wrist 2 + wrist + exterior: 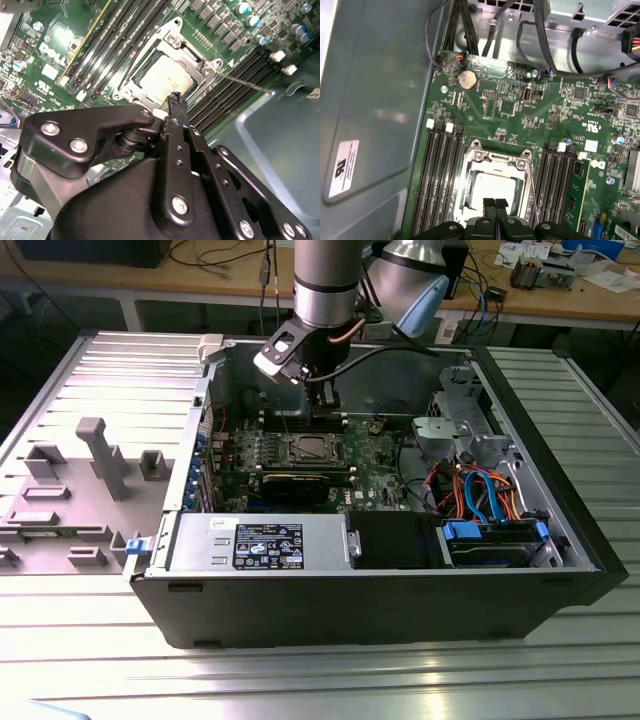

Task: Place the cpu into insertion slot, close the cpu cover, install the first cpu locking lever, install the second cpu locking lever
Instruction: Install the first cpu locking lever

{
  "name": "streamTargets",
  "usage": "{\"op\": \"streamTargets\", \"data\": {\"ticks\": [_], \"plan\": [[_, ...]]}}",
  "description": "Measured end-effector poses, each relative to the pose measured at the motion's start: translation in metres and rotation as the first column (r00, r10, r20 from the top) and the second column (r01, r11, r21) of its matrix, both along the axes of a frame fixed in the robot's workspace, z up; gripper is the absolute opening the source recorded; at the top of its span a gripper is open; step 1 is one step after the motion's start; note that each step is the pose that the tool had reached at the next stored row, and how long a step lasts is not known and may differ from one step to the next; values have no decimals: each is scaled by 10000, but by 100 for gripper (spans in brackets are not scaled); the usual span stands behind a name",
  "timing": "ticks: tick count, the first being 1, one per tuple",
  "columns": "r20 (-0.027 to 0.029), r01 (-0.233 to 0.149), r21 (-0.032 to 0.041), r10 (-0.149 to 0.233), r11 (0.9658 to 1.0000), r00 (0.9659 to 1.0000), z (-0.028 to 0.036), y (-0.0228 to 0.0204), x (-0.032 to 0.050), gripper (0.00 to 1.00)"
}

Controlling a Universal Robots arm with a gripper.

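Closed gripper (495, 201) — hides cpu (492, 186) edge.

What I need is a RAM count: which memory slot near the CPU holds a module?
The one farthest from the cpu in its bank: a green memory module stands in it, while the other memory slots are empty and black.
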State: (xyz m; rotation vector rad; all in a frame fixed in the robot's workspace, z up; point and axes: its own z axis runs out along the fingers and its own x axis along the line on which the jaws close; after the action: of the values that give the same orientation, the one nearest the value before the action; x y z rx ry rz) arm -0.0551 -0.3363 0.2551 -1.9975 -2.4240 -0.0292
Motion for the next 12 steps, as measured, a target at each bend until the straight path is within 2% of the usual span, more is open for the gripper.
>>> {"op": "streamTargets", "data": {"ticks": [3, 12], "plan": [[7, -2, -1, 2, 10000, 10000, -1, 1, -60, 11], [7, -3, -1, 3, 10000, 10000, -1, 1, -64, 11]]}}
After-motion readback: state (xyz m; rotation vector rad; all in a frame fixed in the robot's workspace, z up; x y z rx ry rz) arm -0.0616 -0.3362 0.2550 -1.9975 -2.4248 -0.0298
